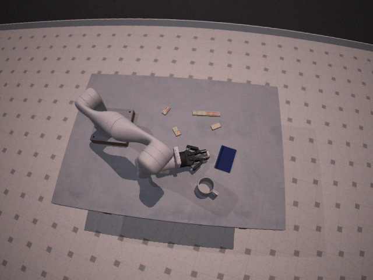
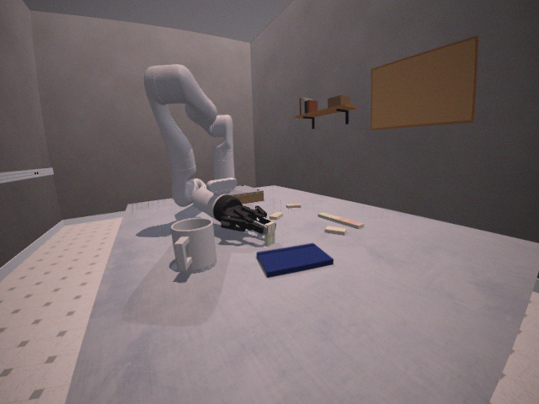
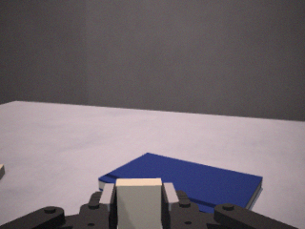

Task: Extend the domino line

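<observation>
My gripper (image 1: 207, 154) (image 2: 269, 225) (image 3: 138, 198) is shut on an upright domino (image 1: 207, 153) (image 2: 269, 236) (image 3: 139, 210), with green marks on the side toward the exterior camera. Its lower end is at or just above the table; contact is unclear. The line (image 1: 206, 113) (image 2: 340, 220) has a pale green left end and a pinkish right end in the top view. A plain face-down domino (image 1: 215, 126) (image 2: 335, 230) lies near its right end. A red-marked domino (image 1: 165, 110) (image 2: 293, 205) and an orange-marked one (image 1: 176, 131) (image 2: 275, 215) lie face up. A pale domino (image 1: 164, 172) is partly hidden by the arm.
A blue book (image 1: 225, 158) (image 2: 295, 259) (image 3: 191, 178) lies just beyond the held domino. A grey mug (image 1: 206, 185) (image 2: 198, 245) stands on the near side of the gripper in the top view. The robot base plate (image 1: 120, 110) is at the table's left.
</observation>
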### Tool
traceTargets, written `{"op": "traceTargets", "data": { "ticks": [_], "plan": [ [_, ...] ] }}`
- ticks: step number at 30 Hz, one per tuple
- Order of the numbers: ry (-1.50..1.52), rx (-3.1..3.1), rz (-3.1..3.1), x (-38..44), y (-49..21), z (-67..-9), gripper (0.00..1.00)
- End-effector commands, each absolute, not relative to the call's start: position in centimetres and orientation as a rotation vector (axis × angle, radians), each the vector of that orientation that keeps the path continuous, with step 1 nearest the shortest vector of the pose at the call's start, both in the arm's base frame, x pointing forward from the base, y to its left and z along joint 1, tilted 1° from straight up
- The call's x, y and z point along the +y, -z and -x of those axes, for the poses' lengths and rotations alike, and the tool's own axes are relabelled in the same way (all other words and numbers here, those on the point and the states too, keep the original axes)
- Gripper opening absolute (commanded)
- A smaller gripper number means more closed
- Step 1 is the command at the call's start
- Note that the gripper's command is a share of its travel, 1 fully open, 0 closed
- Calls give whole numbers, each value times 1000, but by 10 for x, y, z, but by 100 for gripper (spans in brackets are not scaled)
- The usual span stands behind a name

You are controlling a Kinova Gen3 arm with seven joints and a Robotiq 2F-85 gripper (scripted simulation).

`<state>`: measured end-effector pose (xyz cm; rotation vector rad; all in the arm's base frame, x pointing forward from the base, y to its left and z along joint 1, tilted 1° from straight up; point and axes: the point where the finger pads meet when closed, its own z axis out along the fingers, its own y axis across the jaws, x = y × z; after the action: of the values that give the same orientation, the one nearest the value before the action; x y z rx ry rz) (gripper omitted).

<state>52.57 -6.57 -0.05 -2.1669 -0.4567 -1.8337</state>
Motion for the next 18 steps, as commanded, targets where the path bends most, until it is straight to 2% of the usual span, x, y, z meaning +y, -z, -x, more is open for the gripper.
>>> {"op": "traceTargets", "data": {
  "ticks": [1,11,12,18],
  "plan": [
    [1835,-457,2167,-66,0,-526,29],
    [1835,-457,2167,-66,0,-526,29],
    [1835,-457,2167,-66,0,-526,47],
    [1835,-457,2167,-66,0,-526,47]
  ]
}}
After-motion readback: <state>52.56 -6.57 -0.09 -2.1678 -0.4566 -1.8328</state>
